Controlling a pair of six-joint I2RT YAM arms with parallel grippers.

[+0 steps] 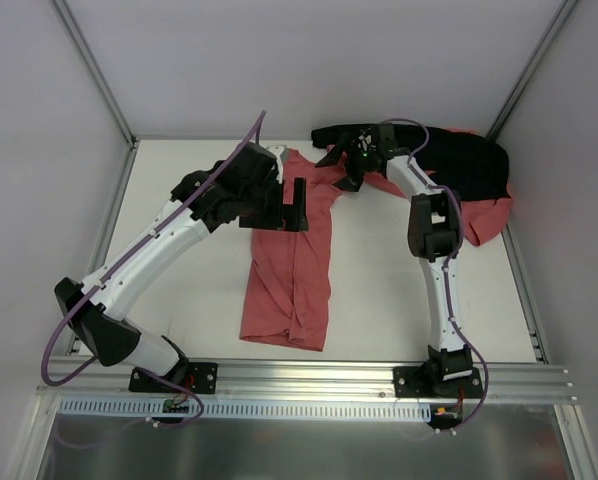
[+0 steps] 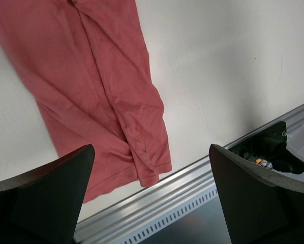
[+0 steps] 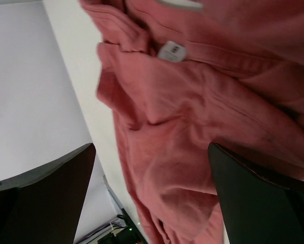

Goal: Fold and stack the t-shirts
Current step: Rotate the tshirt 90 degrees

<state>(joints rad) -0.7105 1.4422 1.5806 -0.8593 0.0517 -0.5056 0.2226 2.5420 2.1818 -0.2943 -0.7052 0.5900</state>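
A salmon-red t-shirt (image 1: 291, 270) lies folded into a long narrow strip down the middle of the white table; it also shows in the left wrist view (image 2: 91, 86). My left gripper (image 1: 297, 206) is open and empty above the strip's upper part (image 2: 151, 152). My right gripper (image 1: 351, 168) is open at the shirt's far end (image 3: 151, 147), over bunched salmon cloth (image 3: 192, 127) with a white neck label (image 3: 171, 51). More salmon-red t-shirts (image 1: 482, 215) lie heaped at the back right.
A black cloth (image 1: 464, 160) lies over the heap at the back right. A metal rail (image 1: 309, 375) runs along the near table edge, also seen in the left wrist view (image 2: 157, 198). Pale walls close in the left, back and right sides.
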